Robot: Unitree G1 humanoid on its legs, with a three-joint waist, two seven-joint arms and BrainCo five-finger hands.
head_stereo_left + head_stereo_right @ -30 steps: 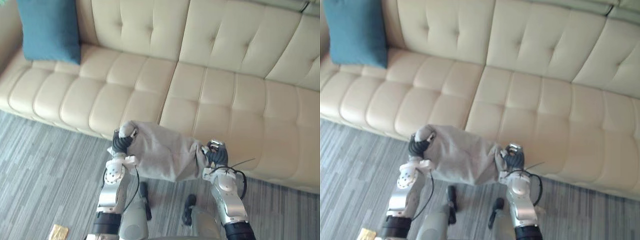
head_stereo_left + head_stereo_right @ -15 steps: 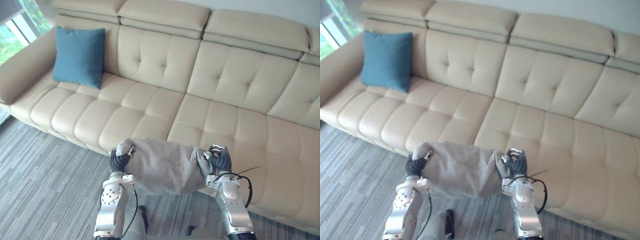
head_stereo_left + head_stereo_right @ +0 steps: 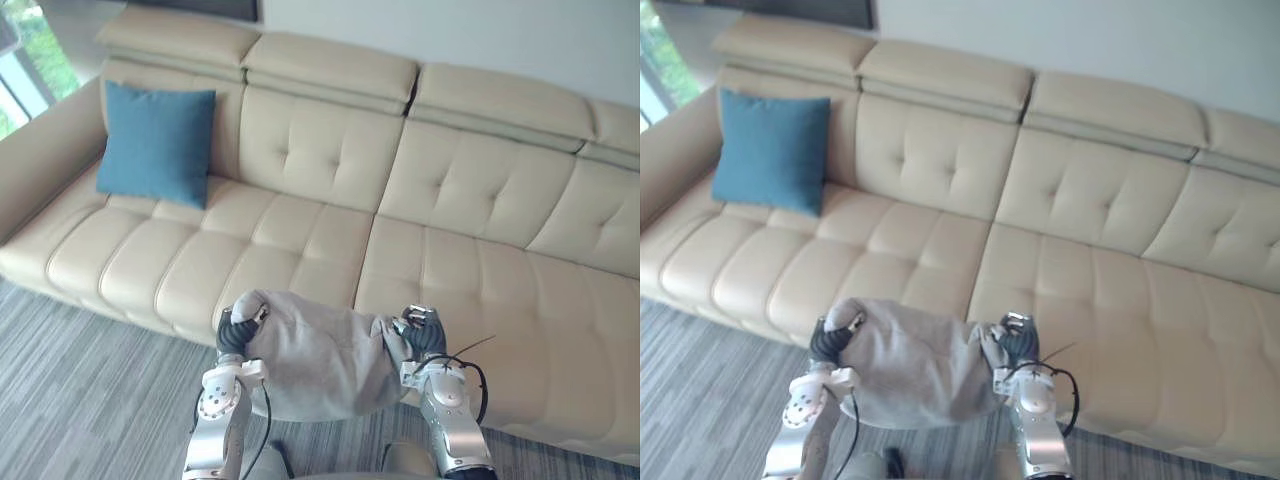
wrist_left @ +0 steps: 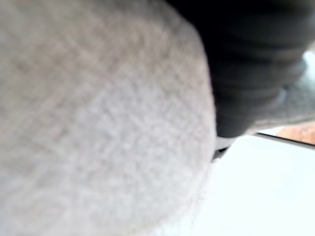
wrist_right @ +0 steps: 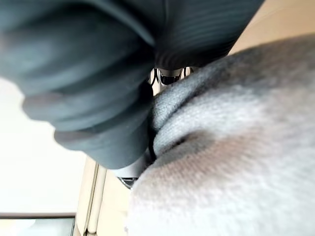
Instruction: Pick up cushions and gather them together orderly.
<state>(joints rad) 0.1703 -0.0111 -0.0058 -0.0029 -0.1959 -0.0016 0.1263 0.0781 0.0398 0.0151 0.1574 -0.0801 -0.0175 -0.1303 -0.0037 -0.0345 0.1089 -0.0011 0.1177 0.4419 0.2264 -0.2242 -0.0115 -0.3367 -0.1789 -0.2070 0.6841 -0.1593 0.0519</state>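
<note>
The robot's left hand (image 3: 238,328) is clamped on the left end of a grey cushion (image 3: 318,358), with a corner of the fabric bunched up above the hand's dark ribbed cover. The right hand (image 3: 424,334) is clamped on the cushion's opposite end, its dark ribbed fingers curled over the edge and pinching the cloth into a fold. In the right wrist view, the grey fabric puckers where it is pressed against the dark cover. In the left wrist view, soft grey fabric lies right against that hand's cover, and the fingers themselves are hidden.

The grey cushion is held in the air between the two hands, stretched sideways and sagging a little in the middle. It hangs in front of the front edge of a long cream sofa (image 3: 470,270), over a grey striped carpet (image 3: 80,400).

The sofa has tufted seats and backs with headrest pads along the top. A blue cushion (image 3: 155,143) stands upright at the sofa's far left end, leaning against the backrest beside the armrest, well apart from the grey cushion.
</note>
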